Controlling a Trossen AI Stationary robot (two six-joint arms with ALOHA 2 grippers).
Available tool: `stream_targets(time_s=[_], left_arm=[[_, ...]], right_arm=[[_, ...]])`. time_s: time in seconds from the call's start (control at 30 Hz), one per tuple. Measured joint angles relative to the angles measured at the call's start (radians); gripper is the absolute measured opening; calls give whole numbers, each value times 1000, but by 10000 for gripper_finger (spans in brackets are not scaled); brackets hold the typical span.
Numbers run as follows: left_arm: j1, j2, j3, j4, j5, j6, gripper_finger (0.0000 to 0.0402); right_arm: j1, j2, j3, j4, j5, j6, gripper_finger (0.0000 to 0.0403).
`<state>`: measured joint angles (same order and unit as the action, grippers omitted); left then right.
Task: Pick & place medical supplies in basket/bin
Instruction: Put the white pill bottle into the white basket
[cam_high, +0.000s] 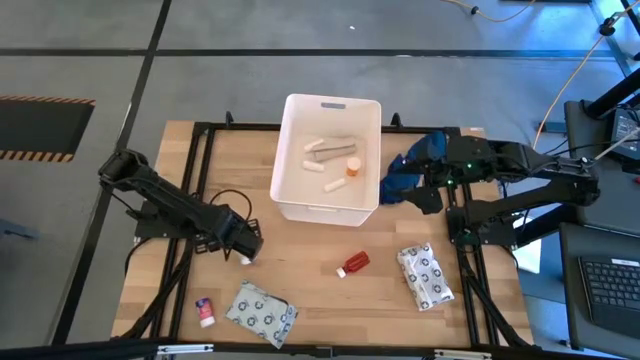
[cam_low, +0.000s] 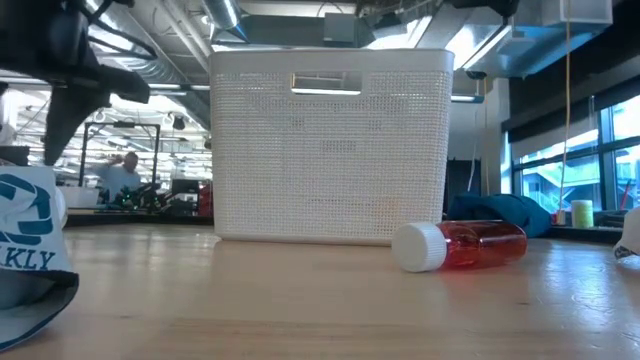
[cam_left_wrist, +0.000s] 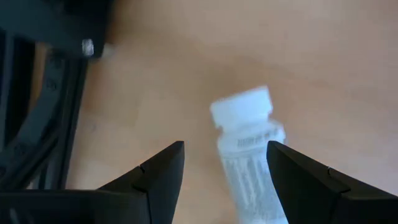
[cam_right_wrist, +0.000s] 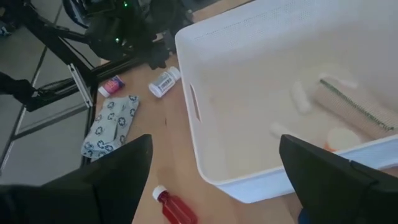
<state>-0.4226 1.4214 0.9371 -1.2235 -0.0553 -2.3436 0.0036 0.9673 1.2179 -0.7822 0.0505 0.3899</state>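
Observation:
A white pill bottle (cam_left_wrist: 245, 146) lies on its side on the wooden table, left of centre, also seen in the high view (cam_high: 246, 260). My left gripper (cam_left_wrist: 224, 146) points down over it, open, one finger on each side; I see no touch. My right gripper (cam_right_wrist: 216, 142) hangs open and empty above the table's right side, beside the white bin (cam_high: 330, 155). The bin holds a beige bandage roll (cam_high: 335, 149), an orange vial (cam_high: 354, 170) and small tubes. On the table lie a red vial (cam_high: 353, 264), two dotted packets (cam_high: 262, 310) (cam_high: 425, 275) and a small tube (cam_high: 205, 312).
A dark blue cloth bundle (cam_high: 408, 170) lies right of the bin, under my right arm. Black frame rails (cam_high: 195, 170) run along the table's left and right sides. The red vial lies between the bin and the near edge.

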Motion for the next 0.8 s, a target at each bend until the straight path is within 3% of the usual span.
stream_targets(time_s=[0.23, 0.33, 0.53, 0.8], left_arm=[[25, 8, 0, -3, -170, 33, 221], [28, 6, 0, 5, -191, 102, 221], [26, 6, 0, 14, -186, 172, 221], [24, 6, 0, 8, -64, 142, 244]], right_arm=[[0, 0, 0, -1, 0, -6, 351], [0, 0, 0, -9, 0, -6, 351], [0, 0, 0, -10, 0, -6, 351], [0, 0, 0, -10, 0, -10, 351]])
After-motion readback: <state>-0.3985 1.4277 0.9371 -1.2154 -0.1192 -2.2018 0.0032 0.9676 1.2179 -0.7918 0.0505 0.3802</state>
